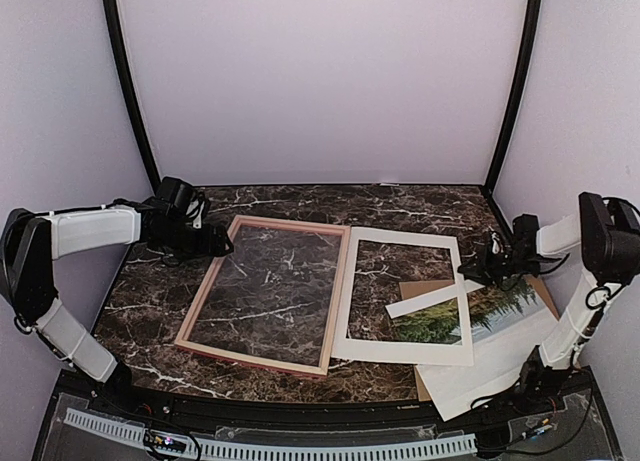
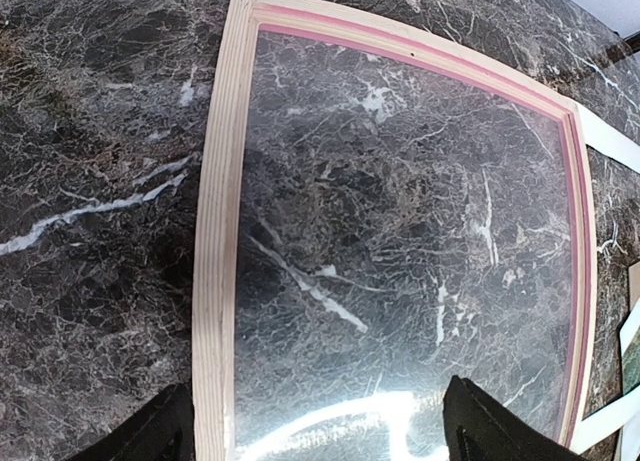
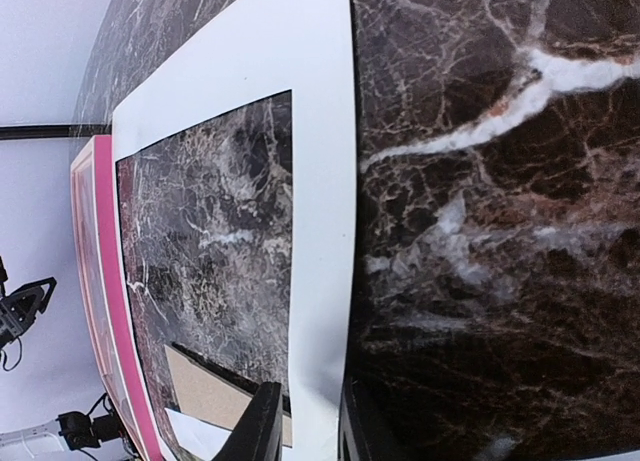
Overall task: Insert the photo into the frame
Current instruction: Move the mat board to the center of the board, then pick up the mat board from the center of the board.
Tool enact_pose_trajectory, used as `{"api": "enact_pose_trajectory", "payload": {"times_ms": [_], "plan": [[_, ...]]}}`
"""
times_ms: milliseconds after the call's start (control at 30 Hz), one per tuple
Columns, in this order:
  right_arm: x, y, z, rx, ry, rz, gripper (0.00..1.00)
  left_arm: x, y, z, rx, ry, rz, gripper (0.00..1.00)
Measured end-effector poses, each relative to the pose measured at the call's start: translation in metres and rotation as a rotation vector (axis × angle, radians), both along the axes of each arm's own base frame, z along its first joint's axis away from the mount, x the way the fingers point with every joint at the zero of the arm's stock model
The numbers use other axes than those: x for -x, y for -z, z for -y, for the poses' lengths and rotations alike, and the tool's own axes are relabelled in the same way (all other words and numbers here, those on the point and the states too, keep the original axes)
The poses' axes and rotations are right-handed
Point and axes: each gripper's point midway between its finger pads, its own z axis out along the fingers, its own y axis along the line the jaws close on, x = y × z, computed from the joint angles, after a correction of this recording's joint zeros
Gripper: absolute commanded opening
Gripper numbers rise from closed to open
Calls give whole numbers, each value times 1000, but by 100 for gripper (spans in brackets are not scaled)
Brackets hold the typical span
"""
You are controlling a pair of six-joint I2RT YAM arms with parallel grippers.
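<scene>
Dark marble tabletop [image 1: 150, 301], white-veined and glossy, inside pale lilac walls. Directly below and ahead of left gripper [image 2: 318, 411], fingertips spread wide and holding nothing: frame [image 2: 215, 241], flat and back-up, with pale ridged wood rails and a pink inner lip around reflective glazing. Right gripper [image 3: 308, 406], 2 fingers still closing on right rail of white mat board [image 3: 320, 181], 1 above and 1 below. Possible second sheet between same fingers not discernible. Just beside and below that gripper, toward its own arm base: photo [image 1: 505, 303], thin limp print of green trees, partly under mat and over brown backing board [image 1: 425, 287]. Likely step: clearing stiff, flat mat off print. Raise rail only slightly, carry board level toward frame, avoid dragging or creasing paper beneath. Hold left gripper ready to steady frame.
</scene>
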Motion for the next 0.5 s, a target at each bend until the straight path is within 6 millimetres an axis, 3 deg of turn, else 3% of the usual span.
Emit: {"api": "enact_pose_trajectory", "payload": {"times_ms": [500], "plan": [[1,1,-19,-66,-62,18,15,-1,5,3,10,5,-14,89]]}}
